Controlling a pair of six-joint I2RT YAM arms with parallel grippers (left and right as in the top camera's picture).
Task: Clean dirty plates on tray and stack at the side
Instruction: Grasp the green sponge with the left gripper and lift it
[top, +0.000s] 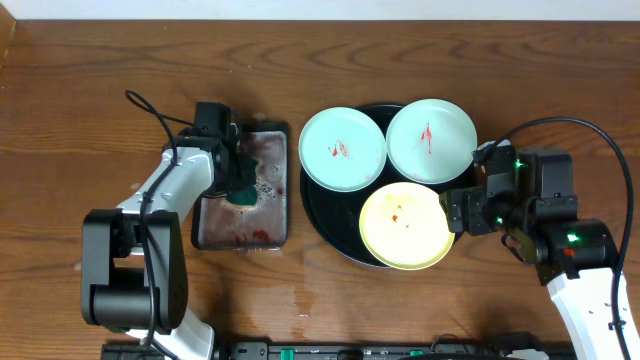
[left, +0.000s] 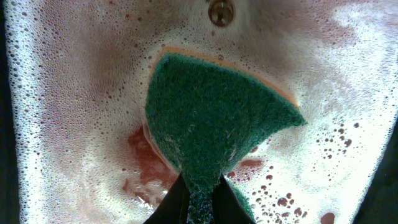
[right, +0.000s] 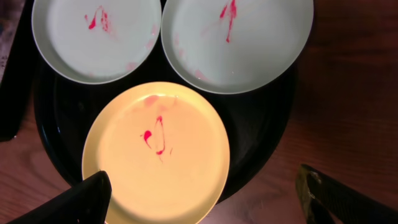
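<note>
Sitting red-smeared in the black tray at centre right of the overhead frame are three plates, the yellow one lowest, beside my right pincer with jaws spread wide, while at centre left my left pincer pinches a green sponge in the sudsy pan.

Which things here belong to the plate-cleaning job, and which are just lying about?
Job: soapy pan, green sponge in the left gripper, black tray, mint plate nearer the pan, second mint plate, yellow plate.
Lying about: arm cable, drips on the tabletop.
</note>
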